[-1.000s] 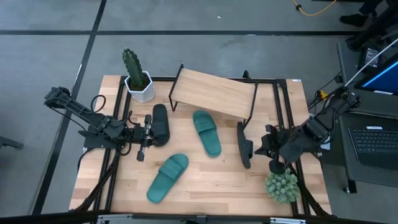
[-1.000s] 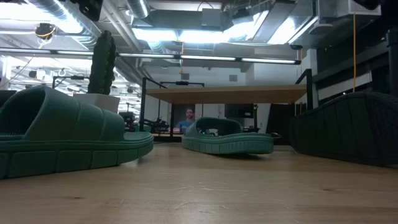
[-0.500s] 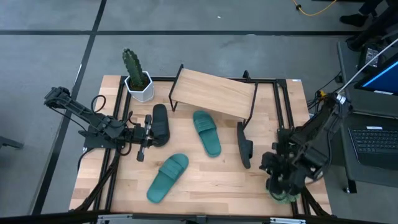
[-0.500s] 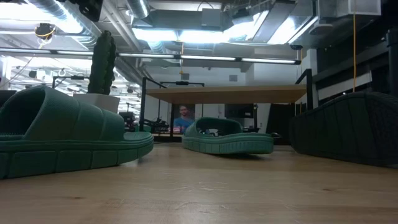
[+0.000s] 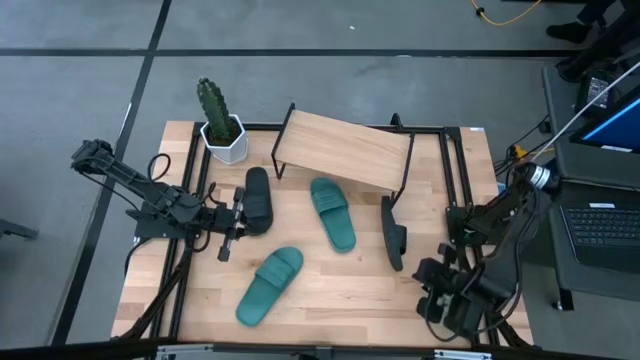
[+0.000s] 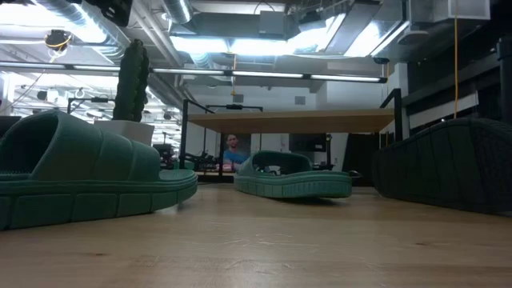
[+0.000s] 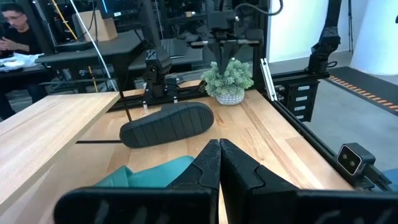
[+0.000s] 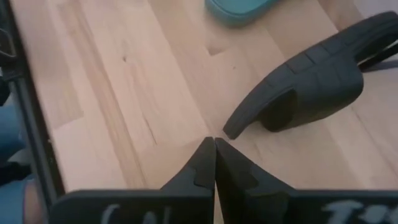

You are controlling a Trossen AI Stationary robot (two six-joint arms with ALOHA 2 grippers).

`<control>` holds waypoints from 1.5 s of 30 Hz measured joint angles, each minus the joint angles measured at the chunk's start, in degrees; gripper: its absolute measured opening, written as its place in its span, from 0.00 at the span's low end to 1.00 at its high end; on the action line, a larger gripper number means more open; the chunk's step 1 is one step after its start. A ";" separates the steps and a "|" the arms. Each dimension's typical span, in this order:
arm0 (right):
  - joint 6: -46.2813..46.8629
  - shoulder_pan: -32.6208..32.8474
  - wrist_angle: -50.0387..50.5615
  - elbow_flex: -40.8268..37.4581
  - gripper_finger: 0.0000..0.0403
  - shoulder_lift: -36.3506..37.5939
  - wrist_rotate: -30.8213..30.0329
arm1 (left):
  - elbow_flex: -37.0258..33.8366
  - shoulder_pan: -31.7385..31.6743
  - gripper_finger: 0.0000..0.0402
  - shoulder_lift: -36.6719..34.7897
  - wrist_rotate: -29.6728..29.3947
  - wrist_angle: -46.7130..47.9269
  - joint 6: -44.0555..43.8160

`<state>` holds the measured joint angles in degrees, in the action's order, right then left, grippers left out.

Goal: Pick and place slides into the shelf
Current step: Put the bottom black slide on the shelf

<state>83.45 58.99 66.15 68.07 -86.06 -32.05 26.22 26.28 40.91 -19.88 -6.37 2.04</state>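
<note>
Two teal slides lie sole down on the table: one (image 5: 332, 212) mid-table, one (image 5: 270, 285) near the near edge. A black slide (image 5: 258, 200) lies flat beside my left gripper (image 5: 243, 218), which is shut and points toward the table's right. The other black slide (image 5: 393, 232) rests on its side edge, right of centre. The shelf (image 5: 345, 148) stands on wire legs at the far side, its board bare. My right gripper (image 8: 213, 152) is shut above the near right corner, short of the tipped black slide (image 8: 311, 81).
A potted cactus (image 5: 218, 120) stands at the far left corner. A small green plant (image 7: 229, 78) sits at the near right corner under my right arm (image 5: 455, 290). Black frame rails run along the table's left and right sides. A person (image 6: 232, 148) shows in the room behind.
My right arm has swung from beside the tipped black slide toward the table's near edge. It now hangs over the small plant, hiding it from above. The left arm and all the slides have stayed put.
</note>
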 joint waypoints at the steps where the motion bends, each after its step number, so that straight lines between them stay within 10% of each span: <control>1: 0.34 -0.19 0.02 0.00 0.02 -0.56 0.04 | 0.00 0.00 0.00 0.00 0.02 0.00 0.00; 15: 0.48 -3.30 2.61 -0.04 0.03 -3.93 0.15 | 0.00 0.00 0.00 0.00 0.04 0.28 0.00; 33: 3.88 -6.01 10.58 -0.09 0.41 -3.89 3.51 | 0.00 0.00 0.00 0.02 0.04 1.43 0.04; 45: 4.69 -7.65 7.47 -7.46 0.42 -3.89 3.62 | 0.00 0.02 0.00 0.02 0.04 3.37 0.04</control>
<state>88.14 51.34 73.62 60.62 -89.95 -28.43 26.22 26.30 40.93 -19.84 -3.00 2.08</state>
